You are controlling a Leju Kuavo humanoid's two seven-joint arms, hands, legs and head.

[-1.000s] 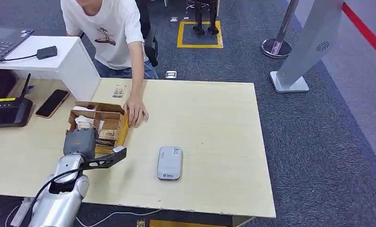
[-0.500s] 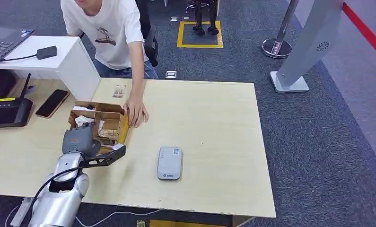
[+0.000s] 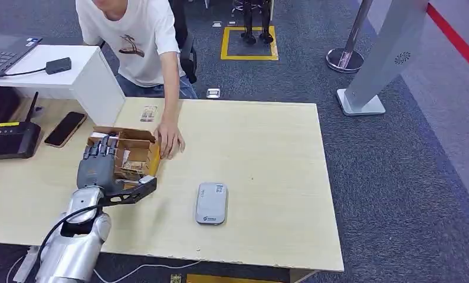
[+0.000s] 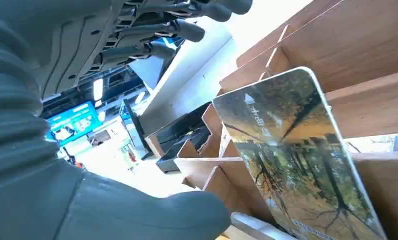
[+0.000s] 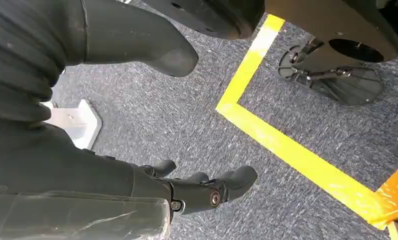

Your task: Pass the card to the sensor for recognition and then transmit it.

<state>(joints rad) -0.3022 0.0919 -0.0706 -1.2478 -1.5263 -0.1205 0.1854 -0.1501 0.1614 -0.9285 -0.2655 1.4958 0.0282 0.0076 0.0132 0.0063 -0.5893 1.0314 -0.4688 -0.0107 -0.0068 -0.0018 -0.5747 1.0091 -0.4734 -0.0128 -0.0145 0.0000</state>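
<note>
Left hand: your left hand [image 3: 98, 167] hovers over the near side of the cardboard box [image 3: 138, 137], fingers [image 3: 99, 147] stretched out and apart, grasping nothing.
Left hand, wrist view: the fingers [image 4: 186, 30] and thumb [image 4: 151, 215] stand wide apart, with the card between them and touched by neither.
Card: the card [image 4: 299, 160] stands tilted in a compartment of the box, just in front of your open palm; it carries a picture of autumn trees.
Box: the wooden-brown dividers [image 4: 227, 165] run right beside the card; what looks like a further card lies in a compartment to the thumb side of your hand.
Sensor: the grey sensor [image 3: 212, 202] lies flat on the table [image 3: 267, 153], off to the thumb side of your left hand and well apart from it.
Person: a person's hand [image 3: 169, 140] rests against the far corner of the box, beyond your fingers.
Right hand: your right hand [image 5: 196, 192] hangs over grey carpet [image 5: 186, 125] with a yellow tape line [image 5: 287, 150], fingers loosely bent, grasping nothing.
Other things: a phone [image 3: 65, 128] and a black router [image 3: 10, 138] lie past the box on the side away from the sensor.
</note>
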